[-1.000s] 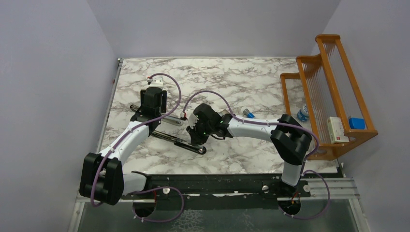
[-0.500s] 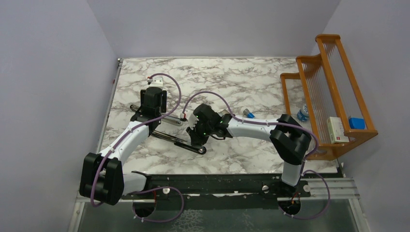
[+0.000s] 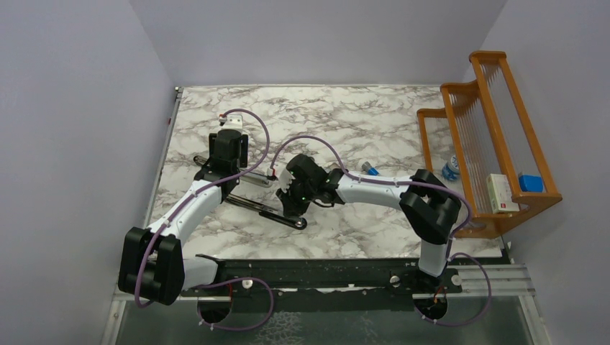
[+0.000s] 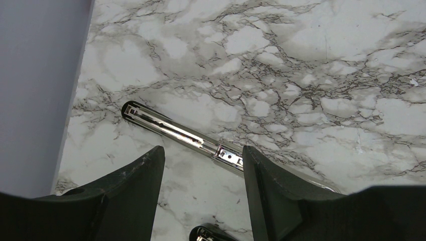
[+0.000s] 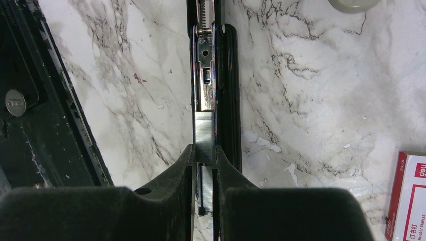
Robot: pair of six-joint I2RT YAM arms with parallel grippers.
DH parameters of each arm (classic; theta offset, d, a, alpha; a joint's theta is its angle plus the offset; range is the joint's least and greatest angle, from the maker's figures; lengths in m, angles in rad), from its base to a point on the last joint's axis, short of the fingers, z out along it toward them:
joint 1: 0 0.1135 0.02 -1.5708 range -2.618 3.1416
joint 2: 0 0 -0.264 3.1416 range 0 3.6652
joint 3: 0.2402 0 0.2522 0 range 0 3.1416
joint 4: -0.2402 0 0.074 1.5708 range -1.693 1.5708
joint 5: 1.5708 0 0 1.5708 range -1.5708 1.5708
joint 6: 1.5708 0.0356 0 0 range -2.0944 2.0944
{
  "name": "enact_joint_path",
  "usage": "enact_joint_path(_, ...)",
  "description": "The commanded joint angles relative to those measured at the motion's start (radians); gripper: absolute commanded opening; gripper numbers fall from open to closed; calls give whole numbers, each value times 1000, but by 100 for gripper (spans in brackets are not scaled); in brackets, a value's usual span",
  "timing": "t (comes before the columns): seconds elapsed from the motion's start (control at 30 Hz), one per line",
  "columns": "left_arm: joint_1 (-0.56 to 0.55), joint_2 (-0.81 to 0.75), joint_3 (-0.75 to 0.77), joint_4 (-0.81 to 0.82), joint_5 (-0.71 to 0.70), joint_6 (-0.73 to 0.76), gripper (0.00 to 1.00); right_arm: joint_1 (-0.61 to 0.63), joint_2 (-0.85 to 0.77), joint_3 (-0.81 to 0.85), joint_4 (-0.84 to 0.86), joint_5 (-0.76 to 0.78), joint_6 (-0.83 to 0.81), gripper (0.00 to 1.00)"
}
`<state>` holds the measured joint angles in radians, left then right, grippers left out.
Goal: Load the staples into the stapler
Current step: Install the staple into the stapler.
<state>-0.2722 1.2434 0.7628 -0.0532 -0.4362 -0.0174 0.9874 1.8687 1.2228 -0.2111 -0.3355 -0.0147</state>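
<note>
Around the work: a white-and-red box lies on the marble surface just to one side of the right claw; a pale round disc is cut off by the far edge of the right wrist view; a little blue-and-white cylinder sits beside the right forearm; a wooden rack stands at the surface's right edge, well apart; a black rail runs down the other side of the right wrist view.

The stapler lies opened up mid-surface; in the top view its dark length slants from far-left to near-right. A long chrome bar lies near it on much the same slant; a gap of marble lies between the two. The left claw hangs over that bar, fingers spread wide, gripping nothing; one end of the bar runs out of sight behind a finger.

The right claw is pinching the staples, a grey ribbed strip; the strip lies in the stapler's open channel, its long axis along the channel; one end points toward the spring pusher, the other runs back between the fingers. In the top view the right wrist covers the strip.
</note>
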Motion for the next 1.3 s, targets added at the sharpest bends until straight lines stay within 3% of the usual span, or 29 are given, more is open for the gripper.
enact_joint_path(0.0,-4,-25,14,20,-1,6,62,6,31,30,-23,-32,-16,16)
enact_joint_path(1.27,-4,-24,13,20,0,7,62,6,-5,-15,-95,46,-14,17)
